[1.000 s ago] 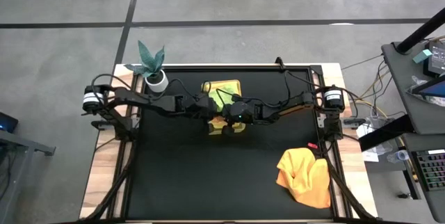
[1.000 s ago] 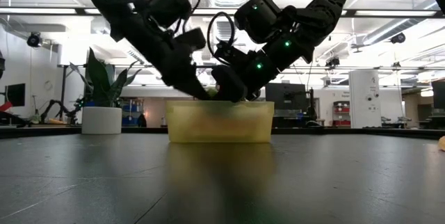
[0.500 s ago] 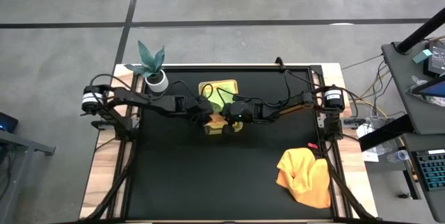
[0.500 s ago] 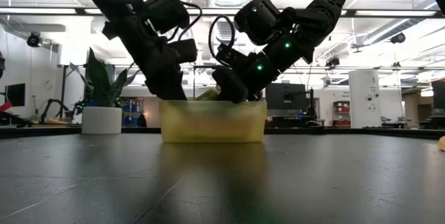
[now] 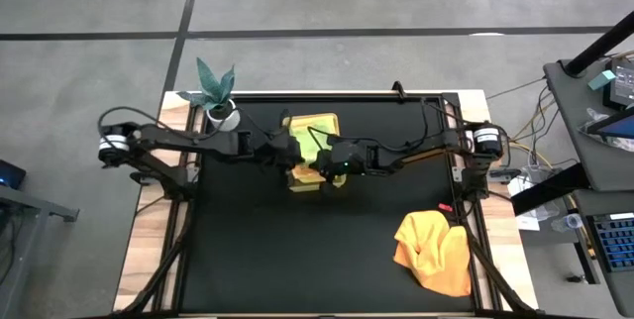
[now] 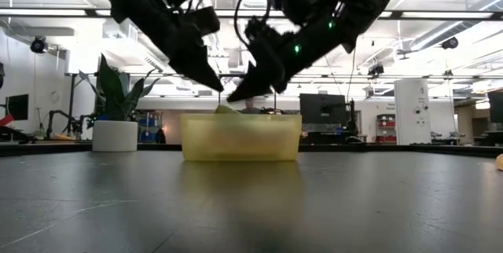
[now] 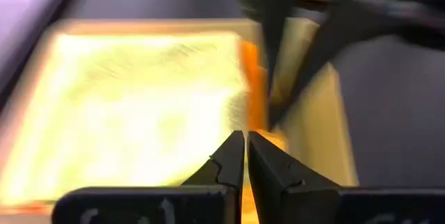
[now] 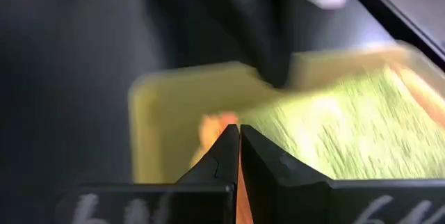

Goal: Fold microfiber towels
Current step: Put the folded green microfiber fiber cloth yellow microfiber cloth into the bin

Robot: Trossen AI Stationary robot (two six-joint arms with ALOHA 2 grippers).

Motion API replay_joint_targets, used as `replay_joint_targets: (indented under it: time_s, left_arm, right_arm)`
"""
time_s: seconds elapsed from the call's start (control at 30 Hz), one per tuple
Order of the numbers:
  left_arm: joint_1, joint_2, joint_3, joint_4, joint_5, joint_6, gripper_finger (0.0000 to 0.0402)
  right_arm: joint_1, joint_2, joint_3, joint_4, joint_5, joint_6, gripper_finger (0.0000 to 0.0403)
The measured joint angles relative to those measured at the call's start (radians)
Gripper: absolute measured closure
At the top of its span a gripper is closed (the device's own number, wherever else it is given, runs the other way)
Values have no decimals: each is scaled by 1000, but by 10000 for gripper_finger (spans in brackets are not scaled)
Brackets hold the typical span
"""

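A yellow-green tray point(image 6: 240, 137) stands at the table's middle, toward the far side. A folded light green towel point(image 5: 317, 129) lies in it, and an orange towel point(image 7: 250, 78) shows beside it at the near end. My left gripper point(image 6: 218, 88) and my right gripper point(image 6: 236, 96) hang just above the tray's rim, tips almost meeting, both shut with nothing between the fingers. The wrist views show the same: left gripper point(image 7: 245, 140), right gripper point(image 8: 238, 137). A loose orange towel point(image 5: 434, 250) lies heaped on the table's near right.
A potted plant point(image 5: 218, 96) stands at the far left corner. The black table top point(image 5: 297, 260) lies open in front of the tray. Cables run along both arms above the tray.
Both grippers have risen out of the tray and now hang clear above its rim, still shut. The tray slid a little toward the table's left before they rose. The towels stay in the tray.
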Motion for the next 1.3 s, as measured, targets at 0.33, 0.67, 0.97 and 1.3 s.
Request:
replay_joint_targets:
  time_s: [0.33,0.67,0.97,1.3]
  left_arm:
    - [25,24,-27,190,-88,113,396]
    - [22,169,-24,207,109,85,396]
    - [23,172,-28,85,126,-6,396]
    - [23,205,-31,89,129,-46,396]
  right_arm:
    - [-13,-116,3,-124,92,-5,394]
    - [-81,-84,-1,-259,121,86,394]
    - [-89,-52,-2,-306,114,86,394]
    - [-91,-52,-2,-339,60,86,394]
